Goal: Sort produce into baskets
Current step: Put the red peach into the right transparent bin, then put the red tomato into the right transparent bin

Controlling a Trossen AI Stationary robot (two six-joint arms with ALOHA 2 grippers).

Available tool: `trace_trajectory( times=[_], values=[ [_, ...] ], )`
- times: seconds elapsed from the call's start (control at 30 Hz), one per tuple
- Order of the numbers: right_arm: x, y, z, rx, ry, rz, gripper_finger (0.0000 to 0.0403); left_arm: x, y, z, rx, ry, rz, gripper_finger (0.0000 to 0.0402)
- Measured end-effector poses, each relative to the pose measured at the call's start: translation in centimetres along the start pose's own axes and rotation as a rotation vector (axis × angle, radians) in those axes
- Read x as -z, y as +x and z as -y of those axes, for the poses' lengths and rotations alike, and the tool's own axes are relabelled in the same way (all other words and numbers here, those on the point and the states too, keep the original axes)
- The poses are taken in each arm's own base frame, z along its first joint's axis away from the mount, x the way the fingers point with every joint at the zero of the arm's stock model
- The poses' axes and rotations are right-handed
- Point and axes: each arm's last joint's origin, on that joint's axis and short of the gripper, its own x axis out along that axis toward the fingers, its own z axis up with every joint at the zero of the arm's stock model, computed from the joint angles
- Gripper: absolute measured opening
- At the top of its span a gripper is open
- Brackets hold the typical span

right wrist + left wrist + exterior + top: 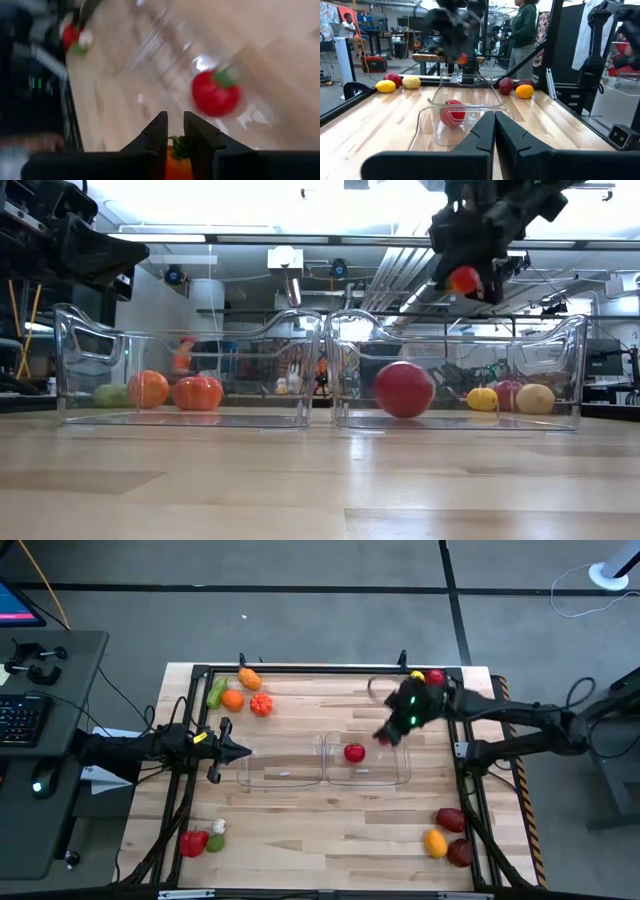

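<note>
High view, right gripper [388, 737]: I am watching it hanging over the far right corner of the right basket [402, 776], fingers showing beyond the wrist.
High view, baskets: the right basket is sitting side by side with the left basket [262, 776] at mid-table; a red tomato [354, 752] is lying inside the right one.
High view, left gripper [243, 751]: I am seeing it waiting at the left basket's left end.
High view, loose produce: an orange and green cluster [240, 694] is lying far left, a red, white and green cluster [201, 839] near left, and a maroon and yellow cluster [446, 834] near right.
Low view, right gripper [470, 278]: I am seeing it hovering above the right basket [560, 350], carrying a small orange-red piece [463, 278].
Left wrist view, left gripper [494, 120]: its fingers are pressing together, clenched on nothing, pointing at the baskets.
Right wrist view, right gripper [174, 126]: its fingers are grasping the small orange-red piece [178, 161] by its green stem, above the tomato [214, 93].
</note>
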Motion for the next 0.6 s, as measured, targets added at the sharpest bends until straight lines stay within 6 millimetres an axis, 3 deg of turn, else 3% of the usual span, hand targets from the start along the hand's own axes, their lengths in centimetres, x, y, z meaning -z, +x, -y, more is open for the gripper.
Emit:
trace_trajectory(
  times=[0.17,0.37,0.5,0.6],
  values=[
    [1.4,2.1,-1.4,0.03,-0.145,-0.062,0.0074,0.0,0.0,0.0,0.0,0.0,0.001,0.0],
    [1.5,2.5,-1.4,0.043,-0.174,-0.073,0.0161,0.0,0.0,0.0,0.0,0.0,0.0,0.0],
    [0.4,1.8,-1.6,0.115,-0.202,0.001,0.0231,0.0,0.0,0.0,0.0,0.0,0.0,0.0],
    [-1.7,-0.2,-1.4,0.332,-0.259,0.113,0.0271,0.0,0.0,0.0,0.0,0.0,0.001,0.0]
  ],
)
